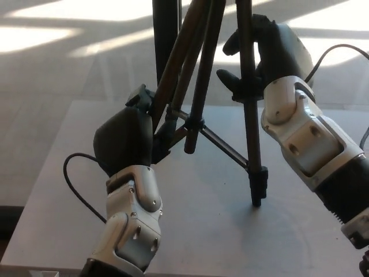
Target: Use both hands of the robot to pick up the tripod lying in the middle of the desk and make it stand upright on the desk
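The black tripod [199,86] stands nearly upright above the grey desk [213,231], its top out of the picture. Its right leg [249,115] is close to vertical and its foot [257,187] sits on or just above the desk. Two other legs slant up from the brace near the middle. My left hand [128,141] is shut on the tripod low down at the left leg and brace. My right hand [262,55] is shut on the upper part of the right leg, fingers wrapped around it.
A black cable [78,179] loops out from my left wrist over the desk's left side. Another cable [331,55] arcs behind my right forearm. Sunlit floor [69,40] lies beyond the desk's far edge.
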`<state>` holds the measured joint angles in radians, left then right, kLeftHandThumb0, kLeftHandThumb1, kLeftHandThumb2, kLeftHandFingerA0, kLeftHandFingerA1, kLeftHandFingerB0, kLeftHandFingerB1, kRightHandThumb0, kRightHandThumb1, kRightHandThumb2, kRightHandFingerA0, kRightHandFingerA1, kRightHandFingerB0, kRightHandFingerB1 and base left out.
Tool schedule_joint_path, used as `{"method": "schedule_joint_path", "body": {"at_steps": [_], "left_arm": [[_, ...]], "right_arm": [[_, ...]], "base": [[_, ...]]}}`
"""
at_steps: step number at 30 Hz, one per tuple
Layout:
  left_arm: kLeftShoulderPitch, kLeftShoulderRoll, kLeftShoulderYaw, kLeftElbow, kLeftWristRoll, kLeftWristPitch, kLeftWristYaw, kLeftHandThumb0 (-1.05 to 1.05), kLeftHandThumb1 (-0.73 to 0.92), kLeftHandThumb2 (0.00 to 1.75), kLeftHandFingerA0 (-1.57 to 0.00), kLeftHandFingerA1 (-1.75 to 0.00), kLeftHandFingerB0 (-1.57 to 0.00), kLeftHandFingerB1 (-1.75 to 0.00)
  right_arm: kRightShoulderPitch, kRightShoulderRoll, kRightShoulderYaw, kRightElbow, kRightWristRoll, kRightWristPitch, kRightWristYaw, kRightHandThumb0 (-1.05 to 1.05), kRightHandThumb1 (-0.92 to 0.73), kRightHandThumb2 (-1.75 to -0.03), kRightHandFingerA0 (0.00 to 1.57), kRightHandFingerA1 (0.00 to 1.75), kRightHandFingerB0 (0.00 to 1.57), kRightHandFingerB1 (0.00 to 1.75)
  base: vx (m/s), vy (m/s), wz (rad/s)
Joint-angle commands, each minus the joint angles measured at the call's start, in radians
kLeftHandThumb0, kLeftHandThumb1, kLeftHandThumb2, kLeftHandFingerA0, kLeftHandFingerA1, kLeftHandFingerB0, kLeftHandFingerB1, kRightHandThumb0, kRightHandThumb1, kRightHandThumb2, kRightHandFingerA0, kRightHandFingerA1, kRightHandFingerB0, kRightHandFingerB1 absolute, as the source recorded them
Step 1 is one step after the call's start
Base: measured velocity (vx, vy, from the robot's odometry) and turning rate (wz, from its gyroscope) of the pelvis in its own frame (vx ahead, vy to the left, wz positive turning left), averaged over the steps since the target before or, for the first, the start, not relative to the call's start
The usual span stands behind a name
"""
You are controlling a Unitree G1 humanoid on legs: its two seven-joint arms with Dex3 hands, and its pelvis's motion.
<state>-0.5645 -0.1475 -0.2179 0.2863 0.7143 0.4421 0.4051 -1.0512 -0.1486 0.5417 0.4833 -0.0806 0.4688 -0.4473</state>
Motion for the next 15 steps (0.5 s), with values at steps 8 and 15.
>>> {"method": "schedule_joint_path", "body": {"at_steps": [8, 15], "left_arm": [[0.125, -0.16, 0.049, 0.004, -0.184, 0.081, -0.094, -0.39, 0.77, 0.63, -0.78, -1.71, -0.71, -1.26], [0.152, -0.06, -0.062, 0.029, -0.107, 0.033, -0.109, -0.29, 0.74, 0.7, -0.8, -1.34, -0.69, -0.89]], "right_arm": [[0.125, 0.078, 0.039, -0.098, -0.142, -0.188, 0.051, -0.21, -0.49, -1.13, 0.93, 1.61, 0.9, 1.0], [0.178, 0.095, -0.016, -0.107, -0.157, -0.177, 0.067, -0.22, -0.54, -1.12, 0.92, 1.75, 0.73, 1.67]], "base": [[0.0, 0.0, 0.0], [0.0, 0.0, 0.0]]}}
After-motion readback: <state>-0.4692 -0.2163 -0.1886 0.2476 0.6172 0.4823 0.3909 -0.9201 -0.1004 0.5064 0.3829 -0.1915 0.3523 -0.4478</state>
